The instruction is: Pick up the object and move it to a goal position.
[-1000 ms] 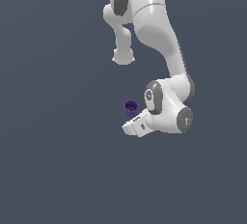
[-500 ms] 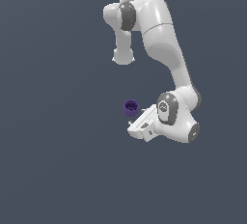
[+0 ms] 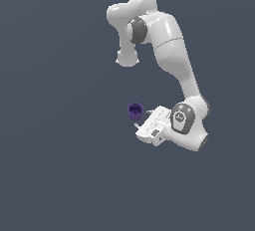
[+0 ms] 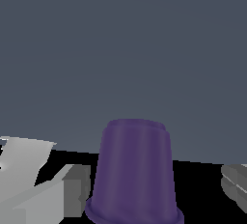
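Note:
The object, a tiny dark purple cup [image 3: 134,110] with a hollow top, sits just off the end of my white gripper [image 3: 141,118] in the exterior view. In the wrist view the cup [image 4: 135,170] fills the lower middle and stands between my two grey fingers. One finger [image 4: 77,189] is close beside the cup. The other finger [image 4: 235,184] stands well apart from it. The gripper is open and the cup is not clamped.
The white arm [image 3: 174,60] bends down from its upper joints to the wrist [image 3: 187,123] at the exterior view's right. Plain dark grey ground [image 3: 60,165] lies all around. No goal marker shows.
The wrist and lower arm have shifted toward the exterior view's right and the upper arm has turned. The purple cup has stayed about where it was.

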`<state>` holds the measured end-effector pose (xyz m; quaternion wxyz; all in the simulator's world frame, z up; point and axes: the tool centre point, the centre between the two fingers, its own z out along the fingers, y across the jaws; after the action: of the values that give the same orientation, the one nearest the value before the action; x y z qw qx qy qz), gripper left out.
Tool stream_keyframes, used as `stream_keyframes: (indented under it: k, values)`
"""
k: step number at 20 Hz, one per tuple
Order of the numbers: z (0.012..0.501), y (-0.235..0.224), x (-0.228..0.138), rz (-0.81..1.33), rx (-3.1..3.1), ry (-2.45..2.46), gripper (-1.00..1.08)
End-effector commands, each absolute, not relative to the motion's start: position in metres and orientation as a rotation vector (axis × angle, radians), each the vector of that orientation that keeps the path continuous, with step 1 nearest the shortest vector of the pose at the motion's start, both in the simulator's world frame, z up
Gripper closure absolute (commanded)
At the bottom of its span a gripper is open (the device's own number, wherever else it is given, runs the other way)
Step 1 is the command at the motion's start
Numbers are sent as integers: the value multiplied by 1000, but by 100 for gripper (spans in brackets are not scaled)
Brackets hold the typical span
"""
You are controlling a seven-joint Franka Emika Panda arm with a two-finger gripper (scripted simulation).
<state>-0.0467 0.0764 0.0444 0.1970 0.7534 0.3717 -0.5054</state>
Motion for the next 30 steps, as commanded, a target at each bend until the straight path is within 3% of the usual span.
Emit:
stream_keyframes:
  k: [1,30]
  values:
    - [44,78,-50,-1453,2069,1042,-100]
    - [36,64,-72,-1513,2003,1041,-100]
